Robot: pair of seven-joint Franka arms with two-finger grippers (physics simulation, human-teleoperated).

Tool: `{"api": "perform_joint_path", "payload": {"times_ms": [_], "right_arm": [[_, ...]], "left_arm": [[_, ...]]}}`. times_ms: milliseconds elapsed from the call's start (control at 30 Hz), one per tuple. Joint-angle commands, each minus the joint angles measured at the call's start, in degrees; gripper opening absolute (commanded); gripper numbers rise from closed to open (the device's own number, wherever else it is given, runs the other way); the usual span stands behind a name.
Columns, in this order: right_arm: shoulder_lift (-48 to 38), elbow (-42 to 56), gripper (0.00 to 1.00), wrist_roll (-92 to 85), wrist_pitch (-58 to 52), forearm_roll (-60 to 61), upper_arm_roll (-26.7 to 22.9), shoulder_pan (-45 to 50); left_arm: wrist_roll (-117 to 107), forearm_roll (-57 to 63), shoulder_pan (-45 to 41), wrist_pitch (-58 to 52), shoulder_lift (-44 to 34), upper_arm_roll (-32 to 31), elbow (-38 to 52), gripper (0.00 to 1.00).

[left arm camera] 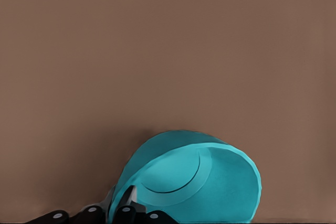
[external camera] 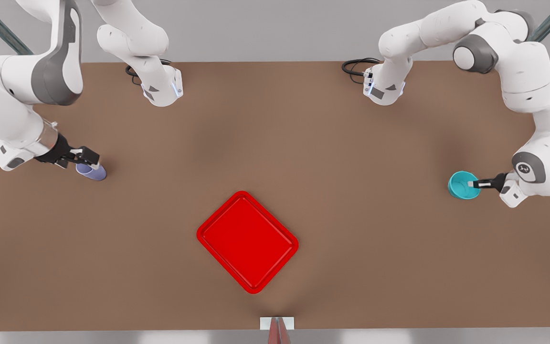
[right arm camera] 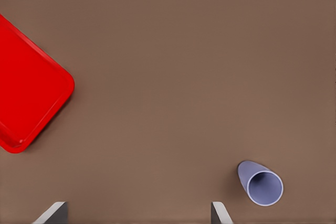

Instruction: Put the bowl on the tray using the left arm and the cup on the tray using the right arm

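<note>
The turquoise bowl (external camera: pixel 461 186) sits close to the tabletop (external camera: pixel 275 143) edge on the front view's right, well apart from the tray. My left pincer (external camera: pixel 474 184) is clenched on its rim, one finger inside the wall and one outside. In the left wrist view that pinch (left arm camera: pixel 126 203) shows at the bowl's near side. I judge a rim pinch is used because the bowl is too wide for my fingers to span. The bowl looks tipped toward the camera there, but I cannot tell whether it has left the tabletop.

The lavender cup (external camera: pixel 92 172) is near the opposite edge, on the front view's left. My right pincer (external camera: pixel 86 156) hangs just beside it, released, with its fingers spread wide. In the right wrist view the cup (right arm camera: pixel 260 182) lies outside the gap between my fingers (right arm camera: pixel 220 214), so nothing is grasped. I judge the pincer must first centre over the cup.

The red tray (external camera: pixel 248 241) lies bare between the two, nearer the front view's lower edge and turned so that one corner points at that edge. Both loads must travel inward to reach it.
</note>
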Motion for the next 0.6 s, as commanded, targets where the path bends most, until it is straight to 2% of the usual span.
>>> {"api": "perform_joint_path", "payload": {"times_ms": [0, 67, 100, 167, 233, 300, 367, 433, 500, 567], "right_arm": [[0.0, 0.0, 1.00, 0.0, 0.0, 0.0, 0.0, -0.7], [0.0, 0.0, 1.00, 0.0, -0.2, 0.0, 0.0, -0.7], [0.0, 0.0, 1.00, 0.0, -0.3, 0.0, 0.0, -0.8], [0.0, 0.0, 1.00, 0.0, -0.3, 0.0, 0.0, -0.7], [0.0, 0.1, 1.00, 0.0, -0.3, 0.0, 0.0, -0.8], [0.0, 0.1, 1.00, 0.0, -0.2, 0.0, 0.0, -0.8], [0.1, 0.4, 1.00, -0.2, 0.3, 0.1, 0.0, -0.7], [0.6, 0.5, 1.00, -0.1, 0.4, 0.4, 0.0, -0.7], [0.7, 0.6, 1.00, -0.1, 0.6, 0.4, 0.1, -0.7], [0.6, 0.4, 1.00, 0.0, 0.5, 0.4, 0.1, -0.6]], "left_arm": [[-5.3, -2.9, -3.6, -1.6, -2.0, 0.0, 0.1, 0.21], [-21.7, -2.9, -16.6, -3.5, -5.4, -0.2, 1.0, 0.21], [-24.2, -3.0, -18.0, -5.2, -5.3, -2.8, 2.5, 0.21], [-37.5, -2.7, -18.1, -5.5, -3.7, -15.1, 6.6, 0.21], [-52.9, -2.5, -21.4, -5.1, 1.4, -23.1, 14.8, 0.21], [-62.5, -2.7, -27.9, -3.3, 7.1, -23.2, 22.9, 0.21], [-67.0, -3.4, -30.3, 6.2, 10.8, -23.3, 24.7, 0.21], [-70.8, -8.6, -31.6, 9.4, 13.5, -23.3, 27.1, 0.21], [-76.1, -8.7, -34.8, 14.4, 15.8, -23.3, 28.0, 0.21], [-82.0, -8.6, -37.8, 16.1, 21.2, -23.2, 35.3, 0.21]]}}
